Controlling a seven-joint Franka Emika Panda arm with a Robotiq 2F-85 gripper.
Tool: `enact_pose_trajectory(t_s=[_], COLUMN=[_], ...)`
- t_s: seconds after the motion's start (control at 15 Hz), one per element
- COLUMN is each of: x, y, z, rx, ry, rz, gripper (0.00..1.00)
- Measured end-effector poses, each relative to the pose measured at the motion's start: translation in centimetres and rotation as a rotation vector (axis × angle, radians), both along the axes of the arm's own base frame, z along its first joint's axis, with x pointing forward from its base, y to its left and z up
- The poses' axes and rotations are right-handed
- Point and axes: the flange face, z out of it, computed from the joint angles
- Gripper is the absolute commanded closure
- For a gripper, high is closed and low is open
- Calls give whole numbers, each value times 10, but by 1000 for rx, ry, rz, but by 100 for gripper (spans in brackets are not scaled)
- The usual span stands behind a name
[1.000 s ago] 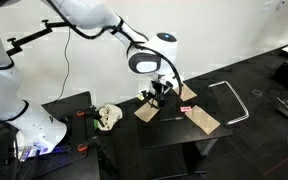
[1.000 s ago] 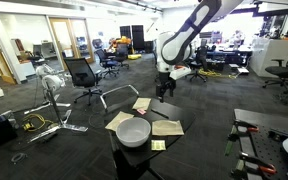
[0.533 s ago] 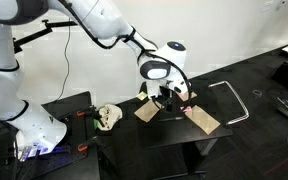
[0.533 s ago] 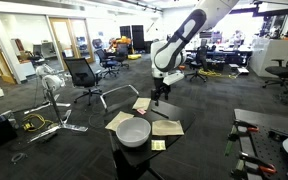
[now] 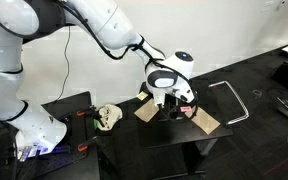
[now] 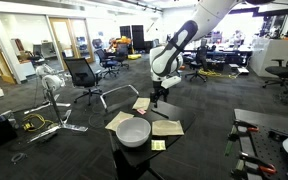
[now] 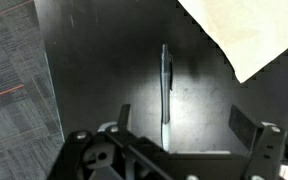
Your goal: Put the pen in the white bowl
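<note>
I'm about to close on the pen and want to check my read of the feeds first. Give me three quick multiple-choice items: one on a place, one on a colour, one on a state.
1. Where does the pen lie?
A. In the bowl
B. On the dark table, under the gripper
C. On top of a paper sheet

2. What colour is the paper sheet nearest the pen?
A. Blue
B. Red
C. Tan

3. How is the gripper?
A. Open, holding nothing
B. Shut on the pen
C. Shut and empty

Answers:
1 B: in the wrist view the pen lies flat on the table below the gripper, and the bowl stands apart from it.
2 C: the paper sheet beside the pen is tan.
3 A: the fingers stand wide on either side of the pen, not touching it.
</note>
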Motion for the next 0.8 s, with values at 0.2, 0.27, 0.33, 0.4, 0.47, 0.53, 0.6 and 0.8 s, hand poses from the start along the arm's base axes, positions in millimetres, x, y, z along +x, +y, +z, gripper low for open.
enact_pose_trajectory(t_s=[0.2,0.27,0.33,0.4,0.47,0.53,0.6,0.8], x=[1,1,1,1,2,3,3,5], y=[-7,-8,-8,-8,-8,-8,-8,-8], z=[-9,-12,-15,-18,-20,-22,-24,-31], rx=[4,4,2,0,-3,-7,-11,-21], ry=[6,6,2,-4,-12,-22,-32,-58], rz=[6,5,5,5,5,6,6,7], gripper=[0,0,0,0,0,0,0,0])
